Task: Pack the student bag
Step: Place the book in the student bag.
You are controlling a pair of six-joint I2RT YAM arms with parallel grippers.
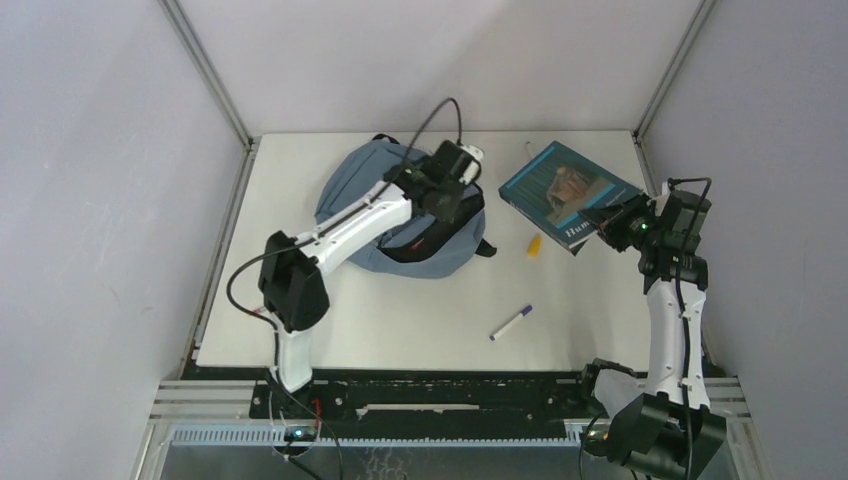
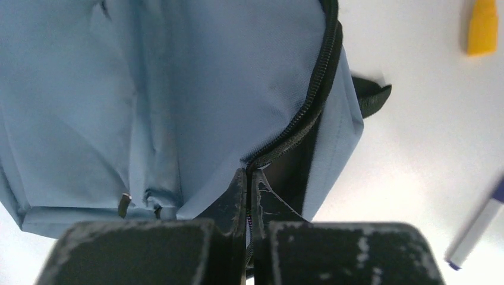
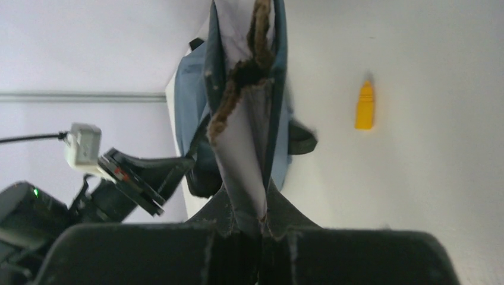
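The student bag (image 1: 362, 178), grey-blue with a black zipper, lies at the back left of the table. Its main opening gapes dark toward the table's middle. My left gripper (image 1: 452, 205) is shut on the zipper edge (image 2: 297, 119) of the bag (image 2: 148, 89), the fingertips (image 2: 239, 184) pinching the black zipper tape at the opening's lip. My right gripper (image 1: 602, 222) is shut on the near corner of a teal book (image 1: 560, 185), lifted at the back right. In the right wrist view the book (image 3: 243, 130) stands edge-on between the fingers, its pages fanned slightly.
A small yellow piece (image 1: 536, 245) lies between the bag and the book. A white marker with a purple cap (image 1: 511, 322) lies nearer the front. The cell's walls close in the table at left, back and right.
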